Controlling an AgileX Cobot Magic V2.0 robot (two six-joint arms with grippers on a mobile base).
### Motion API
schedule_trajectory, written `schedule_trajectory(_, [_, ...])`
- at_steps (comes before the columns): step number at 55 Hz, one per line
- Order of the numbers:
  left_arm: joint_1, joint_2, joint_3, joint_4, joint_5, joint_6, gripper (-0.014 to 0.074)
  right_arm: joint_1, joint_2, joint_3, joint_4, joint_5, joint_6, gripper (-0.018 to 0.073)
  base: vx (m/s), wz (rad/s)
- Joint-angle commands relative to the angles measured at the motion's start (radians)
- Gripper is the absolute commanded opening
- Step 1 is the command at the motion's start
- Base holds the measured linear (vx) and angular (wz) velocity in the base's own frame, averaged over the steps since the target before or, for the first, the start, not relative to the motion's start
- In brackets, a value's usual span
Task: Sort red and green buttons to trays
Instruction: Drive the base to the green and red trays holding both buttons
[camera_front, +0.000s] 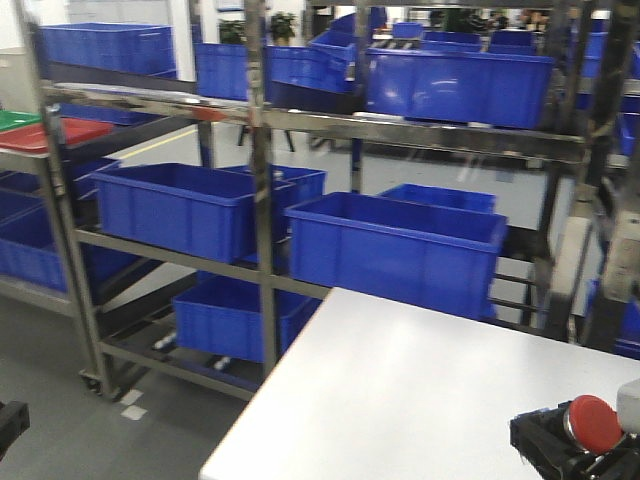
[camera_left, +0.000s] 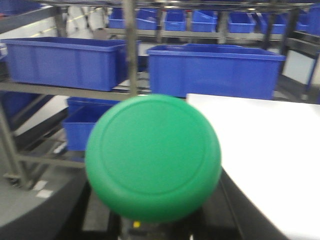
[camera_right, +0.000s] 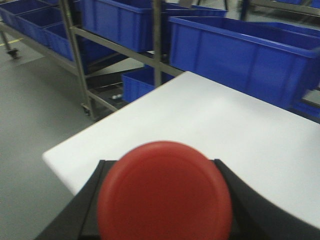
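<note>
My left gripper (camera_left: 152, 210) is shut on the green button (camera_left: 152, 157). Its green dome fills the left wrist view between the black fingers (camera_left: 75, 210), beside the white table's left edge. My right gripper (camera_right: 161, 172) is shut on the red button (camera_right: 165, 192), held over the near part of the white table (camera_right: 210, 115). The red button also shows in the front view (camera_front: 592, 425) at the bottom right. The green tray (camera_front: 15, 120) and the red tray (camera_front: 72, 131) lie side by side on a shelf at the far left.
A steel rack (camera_front: 258, 150) with several deep blue crates (camera_front: 395, 250) stands behind and left of the white table (camera_front: 400, 390). Grey floor (camera_front: 60, 400) lies left of the table. More blue crates (camera_front: 460, 85) sit on the upper shelf.
</note>
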Motion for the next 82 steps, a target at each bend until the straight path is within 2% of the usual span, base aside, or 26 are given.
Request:
schedule_trajectory(1, [-0.007,-0.006,-0.036,-0.007,-0.084,-0.008,-0.0003,0.002,-0.016,-0.037,0.0,-0.086,0.001,-0.0009,0.0,0.45])
schedule_trajectory(82, [-0.007,-0.006,-0.036,-0.007,-0.084,-0.008,-0.0003,0.002,-0.016,-0.036,0.0,-0.086,0.001,-0.0009,0.14,0.58])
